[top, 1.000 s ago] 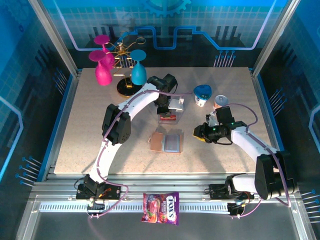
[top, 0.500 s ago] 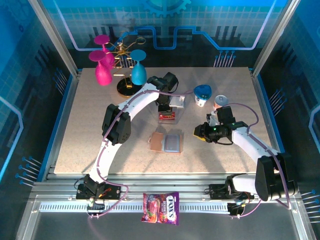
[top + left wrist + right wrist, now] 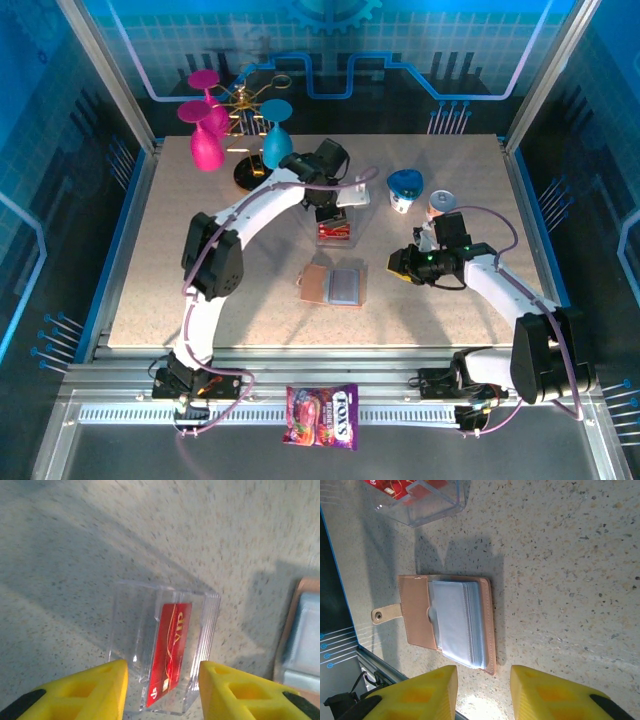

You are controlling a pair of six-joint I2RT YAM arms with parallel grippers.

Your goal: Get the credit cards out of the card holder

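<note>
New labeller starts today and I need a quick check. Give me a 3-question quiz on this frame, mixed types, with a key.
1. True or false: a red card lies in the clear box.
2. The card holder is: A) open on the table; B) strapped shut; C) inside the box.
3. Fill in: the ___ gripper hangs over the box with its jaws apart.
Key: 1 true; 2 A; 3 left gripper.
</note>
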